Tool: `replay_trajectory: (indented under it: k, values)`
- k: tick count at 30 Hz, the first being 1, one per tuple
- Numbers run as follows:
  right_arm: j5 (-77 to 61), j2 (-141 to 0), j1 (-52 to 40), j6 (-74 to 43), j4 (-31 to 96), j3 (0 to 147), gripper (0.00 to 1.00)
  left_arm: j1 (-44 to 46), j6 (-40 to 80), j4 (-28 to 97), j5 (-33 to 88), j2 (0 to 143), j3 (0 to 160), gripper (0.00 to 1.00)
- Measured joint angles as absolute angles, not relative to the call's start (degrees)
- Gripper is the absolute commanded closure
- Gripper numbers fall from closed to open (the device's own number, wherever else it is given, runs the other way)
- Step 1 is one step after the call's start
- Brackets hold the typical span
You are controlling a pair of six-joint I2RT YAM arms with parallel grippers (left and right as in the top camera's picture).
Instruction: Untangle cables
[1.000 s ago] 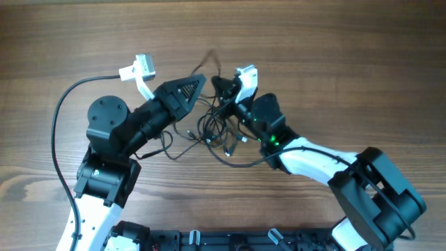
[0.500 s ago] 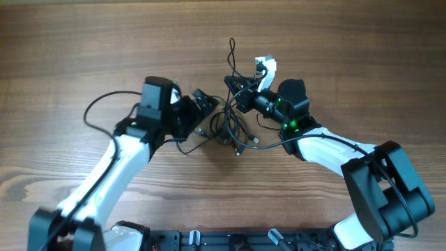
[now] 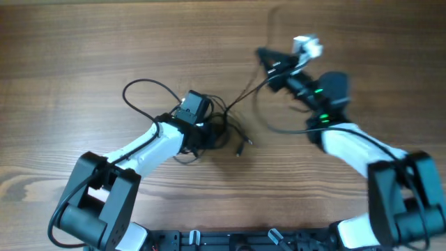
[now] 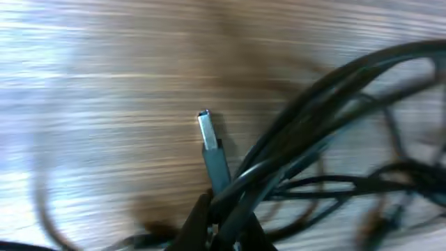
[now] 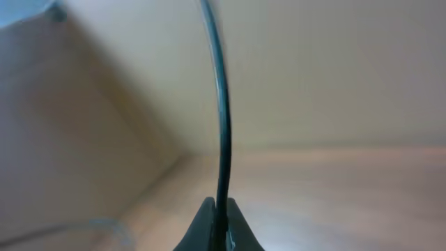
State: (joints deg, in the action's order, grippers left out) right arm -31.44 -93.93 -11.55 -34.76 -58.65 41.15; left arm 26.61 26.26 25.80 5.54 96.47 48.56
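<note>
left gripper (image 4: 221,224) clenched on the knot of thin black cables (image 3: 221,127) | right gripper (image 5: 218,217) pinching one taut strand (image 5: 222,104) | risk: pulling apart may cinch the knot tighter, or strand slips free

Left arm: I reach low toward centre, my left gripper (image 3: 211,136) pinched on the cables (image 3: 223,127).
Right arm: raised high, just right of centre, my right gripper (image 3: 267,56) pinched likewise.
</note>
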Motion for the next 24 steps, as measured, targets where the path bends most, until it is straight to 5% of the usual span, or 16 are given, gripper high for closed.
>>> replay_trajectory:
  k: [9,10,11,18,24]
  values:
    - [-19.3,-78.9,17.2,-31.2,-12.7,42.3,0.93,14.5,33.1,28.8,1.8,96.4,49.1,0.96]
    - [-17.9,-78.7,19.0,-31.2,-9.6,42.2,0.64,13.4,33.4,28.8,1.7,96.4,49.1,0.96]
    - [-16.7,-78.7,20.1,-31.2,-6.9,42.2,0.0,13.0,33.6,28.7,1.7,96.4,49.1,0.96]
    - [-27.7,-78.7,20.5,-30.5,5.8,42.2,0.0,11.6,26.3,25.0,0.9,94.0,47.6,0.96]
    - [-35.0,-78.5,5.7,-30.6,12.7,42.0,0.05,11.4,21.5,21.8,2.7,77.5,47.0,0.96]
